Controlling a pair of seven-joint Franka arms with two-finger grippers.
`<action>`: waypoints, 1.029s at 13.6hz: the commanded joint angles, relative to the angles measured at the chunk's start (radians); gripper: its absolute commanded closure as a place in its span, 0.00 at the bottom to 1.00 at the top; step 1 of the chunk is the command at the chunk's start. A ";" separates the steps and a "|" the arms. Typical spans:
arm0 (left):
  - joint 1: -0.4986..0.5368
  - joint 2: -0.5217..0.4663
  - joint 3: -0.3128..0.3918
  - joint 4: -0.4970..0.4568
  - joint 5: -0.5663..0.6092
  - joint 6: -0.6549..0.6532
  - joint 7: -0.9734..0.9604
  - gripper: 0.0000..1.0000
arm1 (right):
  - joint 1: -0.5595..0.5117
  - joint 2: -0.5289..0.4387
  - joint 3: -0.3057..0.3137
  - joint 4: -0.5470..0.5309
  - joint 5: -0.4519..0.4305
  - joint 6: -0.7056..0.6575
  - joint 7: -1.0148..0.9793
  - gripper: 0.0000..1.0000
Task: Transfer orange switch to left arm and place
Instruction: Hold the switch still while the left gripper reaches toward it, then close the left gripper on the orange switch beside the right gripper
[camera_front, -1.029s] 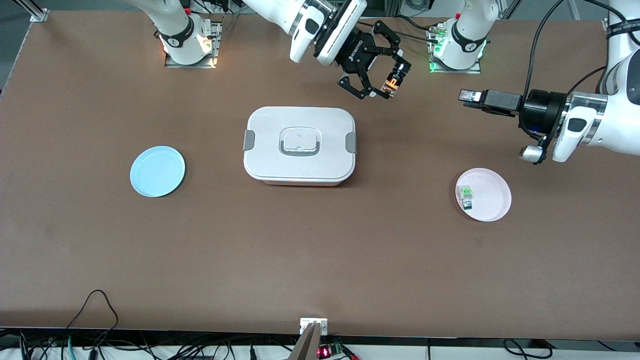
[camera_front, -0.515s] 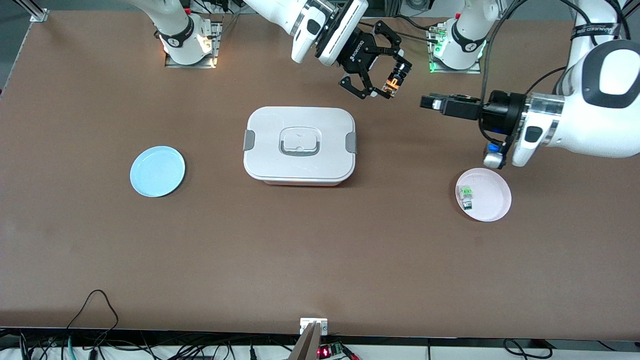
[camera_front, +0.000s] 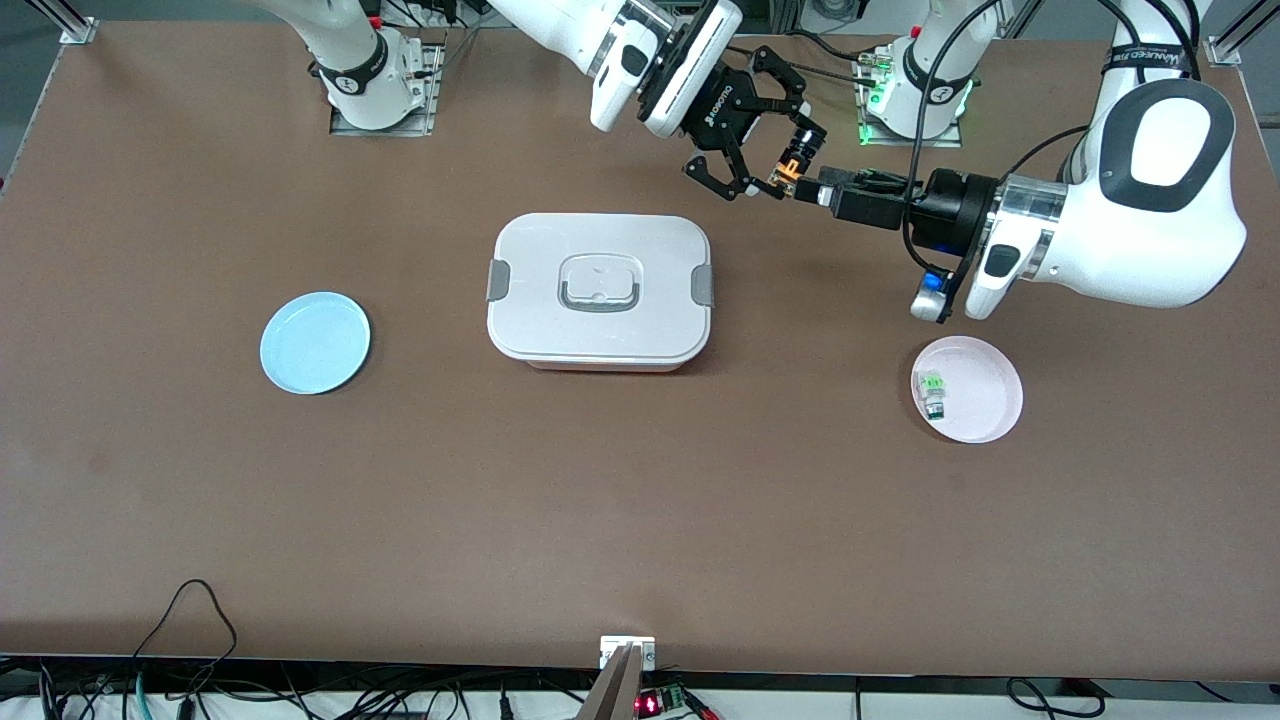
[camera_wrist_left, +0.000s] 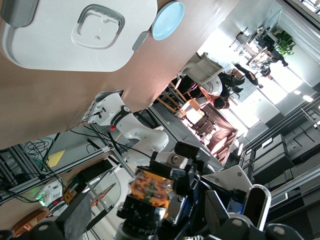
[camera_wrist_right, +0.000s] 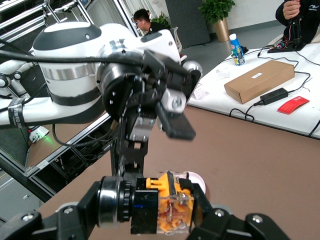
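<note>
Front view: open left gripper has reached orange switch clamped in right gripper.

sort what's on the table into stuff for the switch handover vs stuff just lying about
Job:
orange switch, held in the right gripper
left gripper, open, at the switch
box, to avoid

Lying about:
blue plate
pink plate with green switch

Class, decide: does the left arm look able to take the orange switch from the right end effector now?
Probably yes: the open left end effector is level with the orange switch, nothing between them.
</note>
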 joint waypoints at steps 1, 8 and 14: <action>0.009 -0.056 -0.007 -0.075 -0.030 0.014 -0.014 0.00 | 0.015 0.014 -0.004 0.041 0.016 0.015 0.006 0.87; 0.009 -0.088 -0.046 -0.078 -0.059 0.014 -0.095 0.05 | 0.017 0.015 -0.004 0.041 0.013 0.045 0.006 0.87; 0.011 -0.086 -0.046 -0.078 -0.058 0.014 -0.089 0.94 | 0.015 0.015 -0.004 0.041 0.008 0.047 0.006 0.87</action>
